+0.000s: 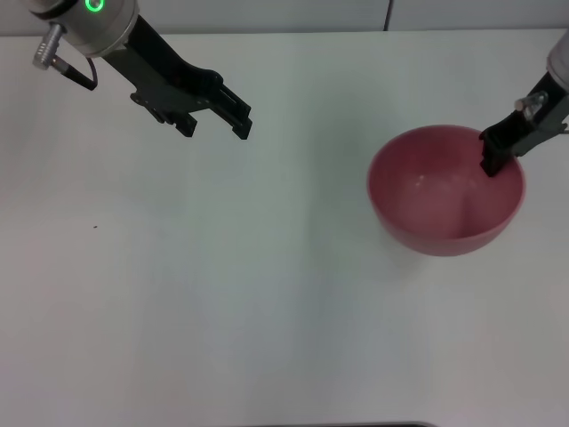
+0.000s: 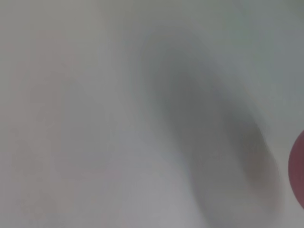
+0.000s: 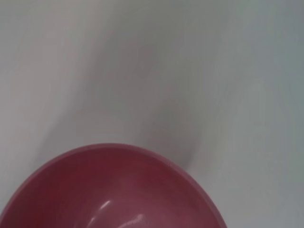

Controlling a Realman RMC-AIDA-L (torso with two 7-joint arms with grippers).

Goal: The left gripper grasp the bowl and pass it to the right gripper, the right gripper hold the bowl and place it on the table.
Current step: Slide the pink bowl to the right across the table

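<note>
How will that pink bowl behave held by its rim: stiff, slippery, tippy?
The bowl looks like smooth moulded plastic, so probably stiff and light. Its glossy inside suggests a rim pinch could slip. The right hand sits at one edge only, so the bowl may tilt. The left hand is away over the table.

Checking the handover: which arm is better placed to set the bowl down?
Right. The right claw is at the round pink plastic bowl's rim; the left claw is far off, empty.
</note>
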